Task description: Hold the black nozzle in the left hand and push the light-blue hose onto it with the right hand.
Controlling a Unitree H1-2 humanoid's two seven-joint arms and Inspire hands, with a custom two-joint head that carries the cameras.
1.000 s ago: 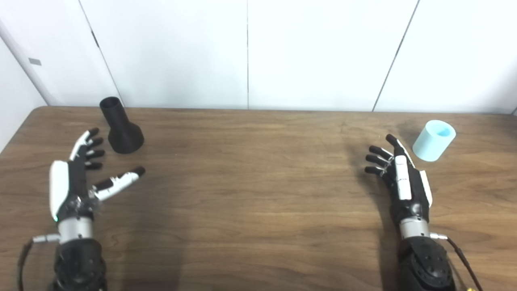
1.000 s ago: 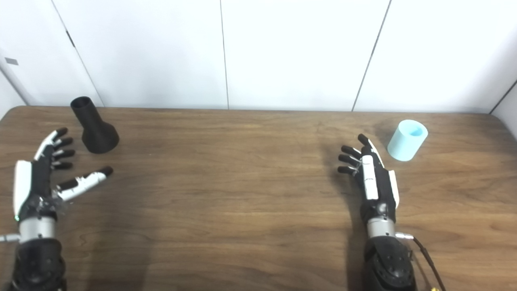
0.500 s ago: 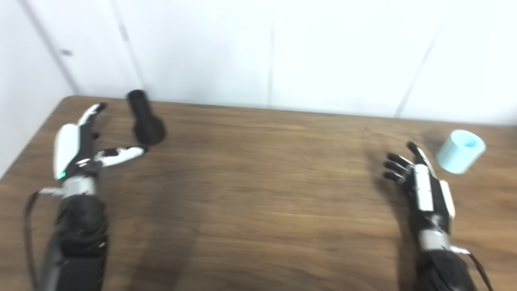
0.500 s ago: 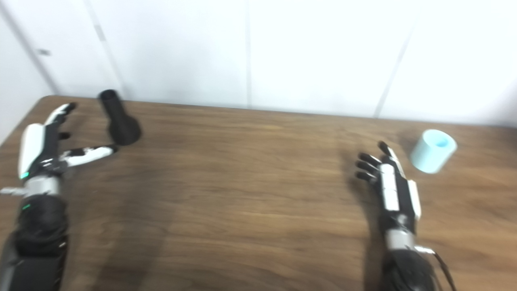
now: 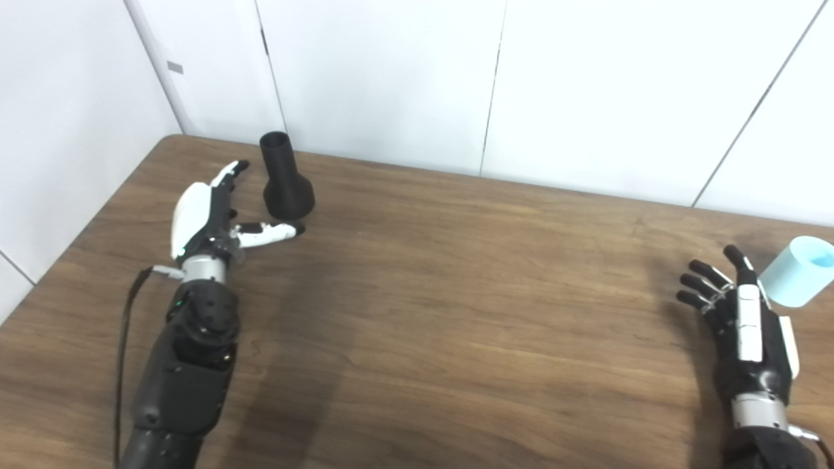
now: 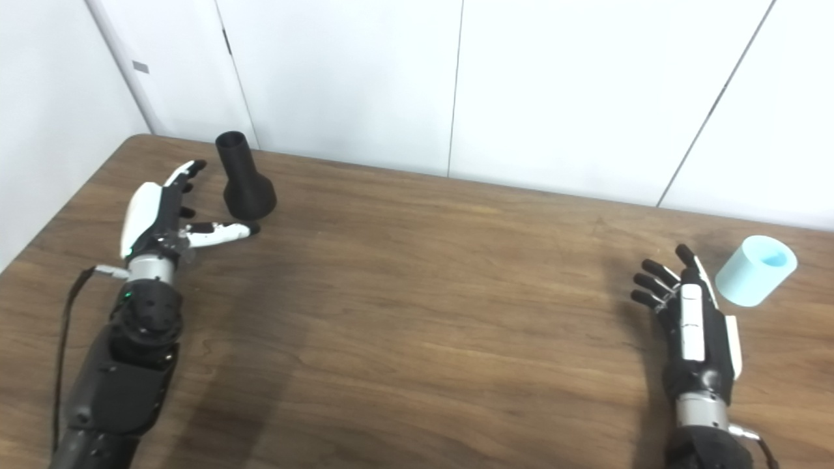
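Note:
The black nozzle [image 5: 285, 179] stands upright near the table's far left corner, narrow end up. My left hand [image 5: 210, 217] is open just left of it, fingers stretched toward the wall and thumb reaching in front of the nozzle's wide base without a grasp. The light-blue hose [image 6: 755, 261], a short hollow cylinder, stands upright at the far right. My right hand [image 6: 692, 312] is open a little left of and nearer than the hose, holding nothing.
A brown wooden table [image 5: 456, 306] carries everything. White wall panels [image 5: 391, 78] rise directly behind its far edge, and another white wall runs along the left side. The table's rounded far left corner lies close to the nozzle.
The camera has swung left, shifting the whole picture right. My left hand has reached forward to beside the nozzle, thumb now near its base. The right hand has hardly moved.

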